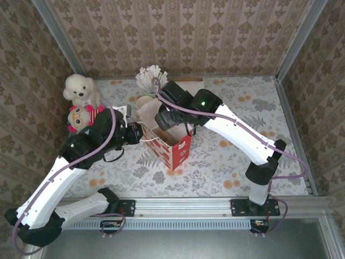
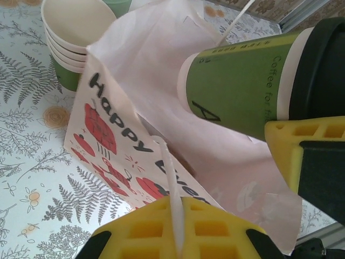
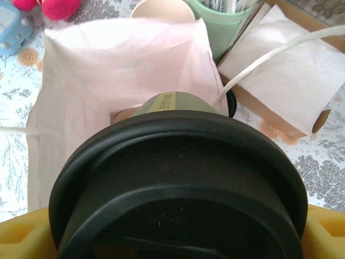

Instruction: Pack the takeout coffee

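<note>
Near the counter's point(image 2: 32, 162) middle, the left pincer point(image 2: 175, 216) is clenched on the white cord handle point(image 2: 167, 167) of the red-and-white gift bag point(image 2: 108, 135). Over the bag's open mouth, the right pincer point(image 3: 175, 237) grasps the green takeout coffee point(image 2: 237, 86) by its black lid point(image 3: 178, 183), bottom pointing in. Behind stands a stack of cups point(image 2: 70, 43).

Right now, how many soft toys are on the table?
2: a white plush dog at the far left, and a doll with pink earmuffs right in front of it. Others may be hidden.
</note>
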Available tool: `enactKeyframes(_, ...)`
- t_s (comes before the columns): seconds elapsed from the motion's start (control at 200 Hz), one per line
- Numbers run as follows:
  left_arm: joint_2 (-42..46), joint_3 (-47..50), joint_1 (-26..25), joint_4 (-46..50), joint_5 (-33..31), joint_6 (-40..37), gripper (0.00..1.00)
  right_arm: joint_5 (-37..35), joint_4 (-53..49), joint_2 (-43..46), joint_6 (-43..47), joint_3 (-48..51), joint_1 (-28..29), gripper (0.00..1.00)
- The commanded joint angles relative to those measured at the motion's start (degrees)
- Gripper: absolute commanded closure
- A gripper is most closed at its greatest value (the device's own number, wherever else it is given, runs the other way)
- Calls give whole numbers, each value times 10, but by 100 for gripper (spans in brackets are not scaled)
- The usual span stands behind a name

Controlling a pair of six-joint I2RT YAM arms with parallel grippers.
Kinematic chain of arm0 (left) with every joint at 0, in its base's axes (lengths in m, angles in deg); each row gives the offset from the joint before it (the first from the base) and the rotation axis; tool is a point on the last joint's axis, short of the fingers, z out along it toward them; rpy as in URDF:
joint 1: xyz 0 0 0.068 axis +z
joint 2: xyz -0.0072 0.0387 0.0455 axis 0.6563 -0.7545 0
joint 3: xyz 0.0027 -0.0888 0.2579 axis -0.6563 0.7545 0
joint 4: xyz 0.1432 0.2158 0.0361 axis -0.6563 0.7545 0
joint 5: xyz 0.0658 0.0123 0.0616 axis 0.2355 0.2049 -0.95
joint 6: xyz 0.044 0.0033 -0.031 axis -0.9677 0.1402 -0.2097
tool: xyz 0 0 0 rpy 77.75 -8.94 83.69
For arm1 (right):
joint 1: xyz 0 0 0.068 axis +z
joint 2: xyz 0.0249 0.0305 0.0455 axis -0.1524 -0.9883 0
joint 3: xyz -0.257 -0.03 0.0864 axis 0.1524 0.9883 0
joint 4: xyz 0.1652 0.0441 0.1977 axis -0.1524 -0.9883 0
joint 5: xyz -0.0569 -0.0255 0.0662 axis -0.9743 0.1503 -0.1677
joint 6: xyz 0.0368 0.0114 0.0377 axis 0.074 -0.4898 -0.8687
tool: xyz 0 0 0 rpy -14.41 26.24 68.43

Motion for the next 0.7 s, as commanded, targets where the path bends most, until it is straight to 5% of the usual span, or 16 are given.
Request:
enactKeyframes(0.0, -6, 7, 5, -10, 13, 6, 100, 61, -25, -16, -16, 6, 0, 56)
enactKeyframes(0.695, 12, -5, 6, 68, -24, -27, 100, 73, -37, -27, -35, 38, -31, 57)
